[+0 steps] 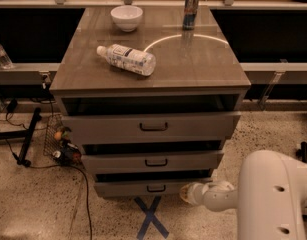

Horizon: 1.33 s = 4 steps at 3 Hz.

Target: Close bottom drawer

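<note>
The grey-taupe cabinet [193, 64] rises above and to the left of the gripper [186, 192], filling the middle of the camera view with 3 drawers. The white arm [273, 196] bulks to the right of the gripper and reaches left, low over the speckled floor.

The top drawer [103, 129] is the widest and sits well above the gripper. The middle drawer [118, 162] lies between it and the gripper's height. The bottom drawer [123, 188] is the narrowest of the 3. It is level with the gripper and just to its left, with a dark gap above its front. The gripper sits at that front's right end. I cannot tell whether they touch, but the gripper is shut.

Far above on the cabinet top, 1 bottle [127, 59] lies on its side, with a white bowl [126, 17] and a can [191, 3] behind it. A blue tape X [150, 218] marks the floor below and left of the gripper.
</note>
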### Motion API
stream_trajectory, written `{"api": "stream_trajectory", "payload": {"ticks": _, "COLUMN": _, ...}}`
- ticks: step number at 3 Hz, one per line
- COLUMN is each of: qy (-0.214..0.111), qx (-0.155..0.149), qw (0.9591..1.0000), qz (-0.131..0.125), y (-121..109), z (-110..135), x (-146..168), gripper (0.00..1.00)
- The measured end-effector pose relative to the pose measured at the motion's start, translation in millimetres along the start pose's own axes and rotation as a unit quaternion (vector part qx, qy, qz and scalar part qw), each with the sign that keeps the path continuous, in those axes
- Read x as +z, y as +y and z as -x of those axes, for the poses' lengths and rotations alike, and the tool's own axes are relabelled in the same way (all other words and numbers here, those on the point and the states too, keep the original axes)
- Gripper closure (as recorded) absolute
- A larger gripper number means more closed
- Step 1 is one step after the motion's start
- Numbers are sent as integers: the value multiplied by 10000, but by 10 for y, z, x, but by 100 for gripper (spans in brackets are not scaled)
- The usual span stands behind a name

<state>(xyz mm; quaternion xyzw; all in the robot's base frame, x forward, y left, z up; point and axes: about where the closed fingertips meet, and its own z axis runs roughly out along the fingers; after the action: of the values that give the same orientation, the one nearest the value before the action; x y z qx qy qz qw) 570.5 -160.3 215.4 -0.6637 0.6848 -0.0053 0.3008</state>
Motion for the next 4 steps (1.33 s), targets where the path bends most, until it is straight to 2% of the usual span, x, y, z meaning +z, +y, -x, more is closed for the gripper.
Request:
{"api": "stream_trajectory", "payload": {"ticks": 1, "qy": 387, "qx": 144, "qw": 9990, "qz": 165, "y": 75, "z": -303, "x": -435, "gripper": 100}}
{"api": "stream_trajectory", "payload": {"ticks": 2, "qy": 781, "qx": 314, "qw": 9960, "qz": 295, "y": 105, "z": -397, "x": -1249, "gripper": 100}}
{"api": "stream_trajectory", "payload": {"ticks": 3, "qy": 751, "qx": 348, "qw": 9963, "qz": 240, "y": 89, "z": -146, "x": -1741, "gripper": 100}}
{"api": "stream_trajectory", "payload": {"ticks": 4, "qy": 535, "qx": 580, "qw": 9968, "qz": -103, "y": 121, "z": 58, "x": -2221, "gripper": 100}}
